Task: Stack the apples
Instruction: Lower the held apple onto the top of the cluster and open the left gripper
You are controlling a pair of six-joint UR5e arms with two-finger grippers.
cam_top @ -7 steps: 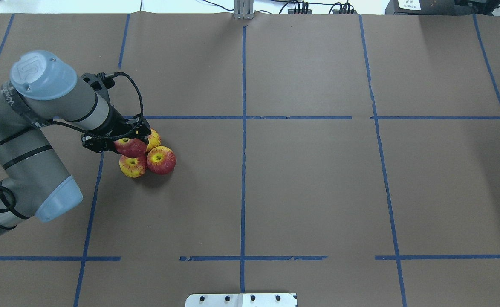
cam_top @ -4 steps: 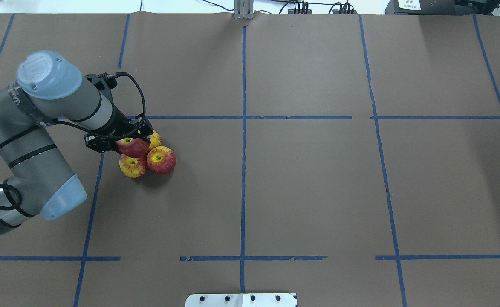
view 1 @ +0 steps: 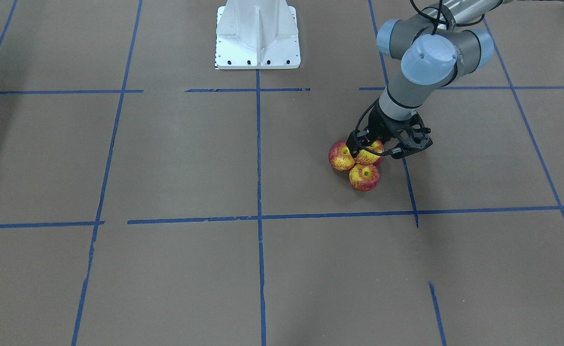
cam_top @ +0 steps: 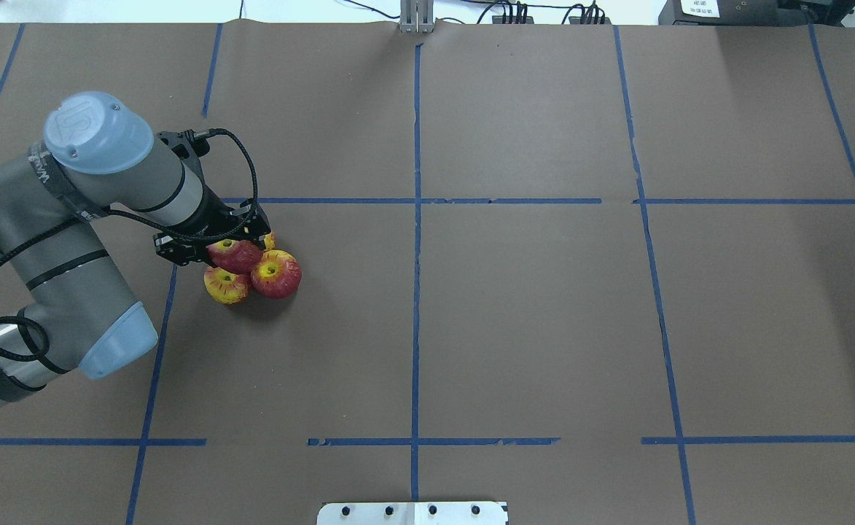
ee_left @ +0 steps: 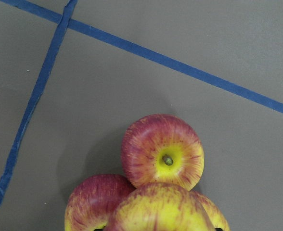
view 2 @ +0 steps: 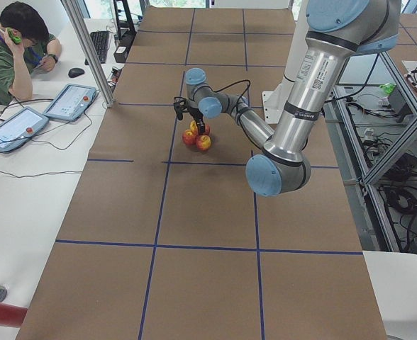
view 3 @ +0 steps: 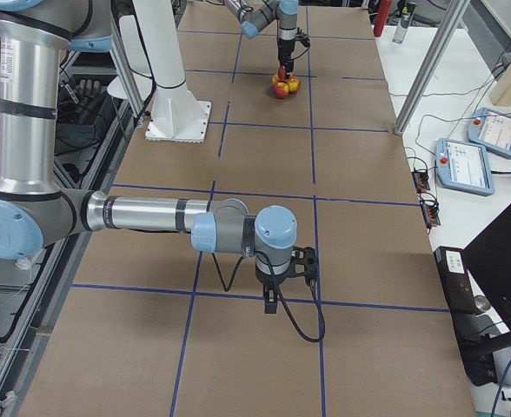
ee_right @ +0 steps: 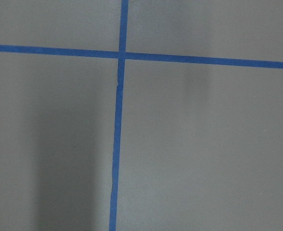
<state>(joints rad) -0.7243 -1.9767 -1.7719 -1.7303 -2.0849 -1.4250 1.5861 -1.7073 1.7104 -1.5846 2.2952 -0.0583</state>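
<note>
Three red-and-yellow apples lie bunched on the brown table: one (cam_top: 275,274) at the right, one (cam_top: 227,286) at the front left, and one (cam_top: 270,240) mostly hidden at the back. My left gripper (cam_top: 236,252) is shut on a fourth apple (cam_top: 237,257) and holds it on or just over the bunch. In the front-facing view the held apple (view 1: 369,153) sits over the other apples (view 1: 364,177). In the left wrist view it (ee_left: 158,209) fills the bottom edge, above an upright apple (ee_left: 163,153). My right gripper (view 3: 277,300) shows only in the exterior right view; I cannot tell its state.
Blue tape lines (cam_top: 415,219) divide the brown table cover. The white robot base (view 1: 257,33) stands at the robot's edge of the table. A person sits at a side desk with tablets (view 2: 70,103) beyond the table's far edge.
My left gripper has carried the held apple a little to the right, further over the three apples on the table. Those three have not moved.
</note>
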